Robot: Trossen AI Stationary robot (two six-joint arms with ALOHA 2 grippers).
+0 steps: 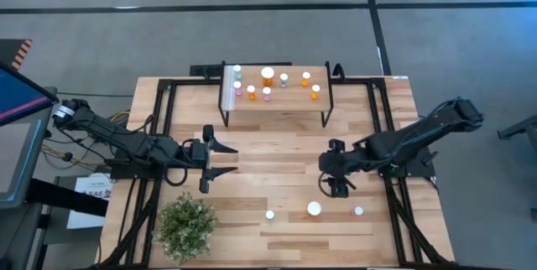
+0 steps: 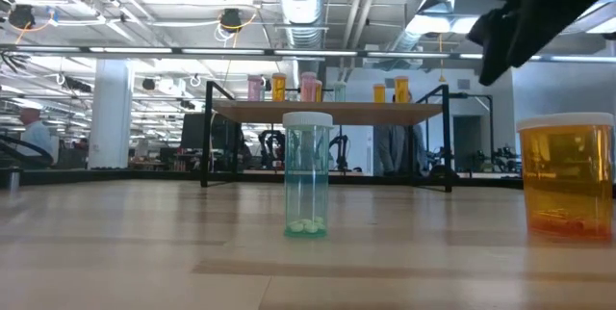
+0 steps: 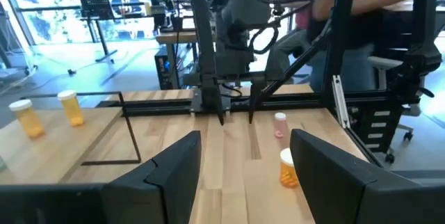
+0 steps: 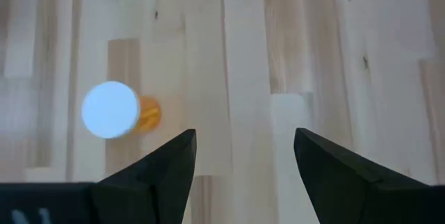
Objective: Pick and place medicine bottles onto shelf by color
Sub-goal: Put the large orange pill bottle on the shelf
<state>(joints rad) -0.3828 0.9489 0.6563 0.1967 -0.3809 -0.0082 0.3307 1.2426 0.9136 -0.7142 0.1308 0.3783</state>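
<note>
Orange bottle (image 1: 314, 209) stands just beside the right gripper (image 1: 334, 188), whose fingers gape empty; an off-centre descent could topple it.

Two dark, jointed arms were seen, each ending in a black two-fingered gripper: the left gripper (image 1: 220, 160) and the right gripper (image 1: 334, 184). Cables were bundled at the left arm's base.

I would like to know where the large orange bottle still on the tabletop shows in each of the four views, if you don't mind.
High view: large orange bottle near the front edge, just ahead of the right gripper.
Low view: at the right edge.
Left wrist view: low, between the fingers, right of centre.
Right wrist view: left of centre, white cap up.
Landmark in most views: the small green bottle beside it.
</note>
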